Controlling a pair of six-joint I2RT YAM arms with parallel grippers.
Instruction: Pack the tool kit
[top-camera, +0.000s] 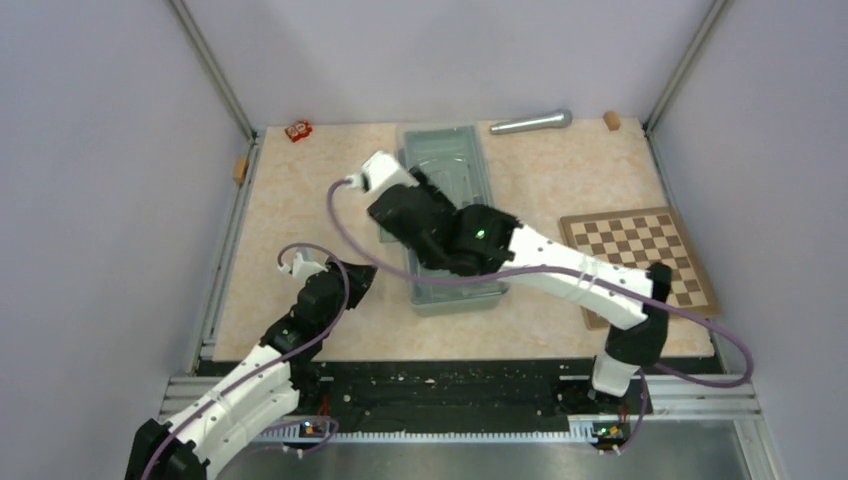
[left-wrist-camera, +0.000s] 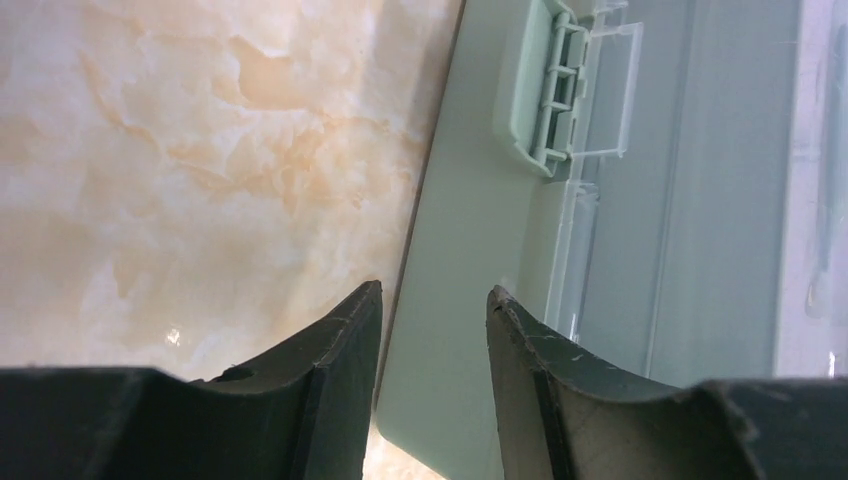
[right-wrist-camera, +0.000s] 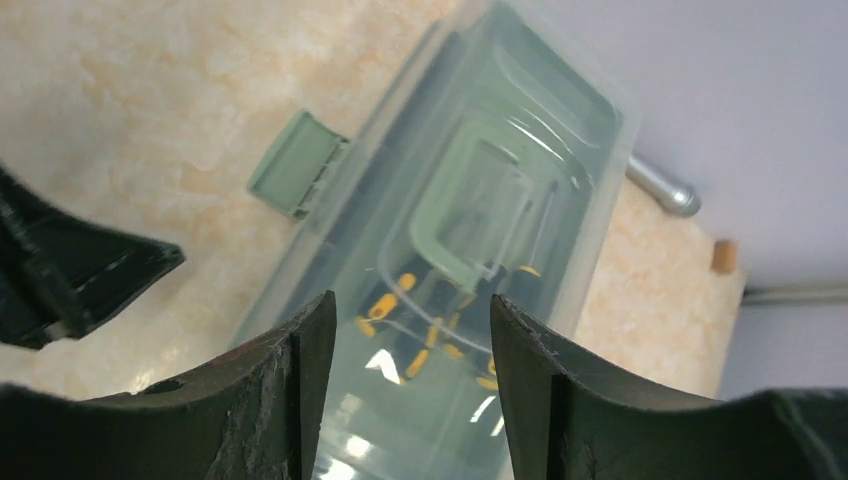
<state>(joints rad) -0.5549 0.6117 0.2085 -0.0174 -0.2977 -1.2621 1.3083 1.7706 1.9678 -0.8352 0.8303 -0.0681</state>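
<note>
Showing the late stage of packing: the toolbox lies lengthwise in the middle of the table, with its clear lid down over the body. In the right wrist view, yellow-handled tools show through the lid and so lie inside. No pliers can be made out.

The right gripper hangs above the lid with its fingers apart, holding nothing. It does not touch the lid. The left gripper is also spread and empty, and sits just beside the box's left rim, near the corner.

The green side latch juts outward from the left wall over the table, which suggests it is not yet snapped shut.

A small orange-red item sits near the far left corner of the table, well apart from the box. It may be the tape measure, but it is too small to tell. The chessboard, on the right, and the grey cylinder, at the far edge, lie outside the box.

Judged progress: the tools are loaded and the lid is lowered. The latch has yet to be fastened, and possibly the stray item has yet to be stowed, which would mean lifting the lid again.
</note>
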